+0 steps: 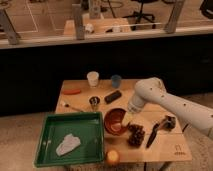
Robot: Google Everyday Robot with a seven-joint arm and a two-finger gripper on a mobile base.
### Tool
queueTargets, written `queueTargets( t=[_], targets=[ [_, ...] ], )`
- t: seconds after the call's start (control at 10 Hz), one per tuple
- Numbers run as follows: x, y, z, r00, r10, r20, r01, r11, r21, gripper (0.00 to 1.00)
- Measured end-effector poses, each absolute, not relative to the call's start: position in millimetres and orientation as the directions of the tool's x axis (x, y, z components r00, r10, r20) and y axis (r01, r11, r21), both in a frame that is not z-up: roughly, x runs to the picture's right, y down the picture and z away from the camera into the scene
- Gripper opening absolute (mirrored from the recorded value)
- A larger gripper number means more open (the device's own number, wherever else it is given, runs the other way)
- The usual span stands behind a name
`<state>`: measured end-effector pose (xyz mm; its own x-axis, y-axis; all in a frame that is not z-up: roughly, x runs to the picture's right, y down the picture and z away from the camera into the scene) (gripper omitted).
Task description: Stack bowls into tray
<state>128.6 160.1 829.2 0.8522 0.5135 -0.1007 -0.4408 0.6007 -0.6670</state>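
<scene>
With my gripper released and hanging at the orange-red bowl's right rim, I fear a shallow pinch slipping and shoving it against the green tray.

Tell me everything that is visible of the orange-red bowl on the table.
The orange-red bowl is round, looks like plastic and stands upright on the wooden table, just right of the green tray and outside it. Its inside is darker, with a lighter patch low down. The pincer is at its right rim; contact cannot be told. A dark lumpy thing lies beside its right front edge.
</scene>
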Motion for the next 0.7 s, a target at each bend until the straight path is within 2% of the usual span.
queueTargets(
  t=[0.1,0.2,0.5,0.7],
  targets=[
    [125.6,162.5,832.9,0.853,0.512,-0.099,-0.438,0.601,-0.668,0.79],
    [122.4,165.4,837.6,0.854,0.512,-0.097,-0.436,0.601,-0.670,0.73],
    [118.0,169.7,846.8,0.853,0.512,-0.096,-0.435,0.599,-0.672,0.40],
    [114.3,169.3,849.9,0.854,0.511,-0.095,-0.433,0.599,-0.673,0.22]
  ],
)
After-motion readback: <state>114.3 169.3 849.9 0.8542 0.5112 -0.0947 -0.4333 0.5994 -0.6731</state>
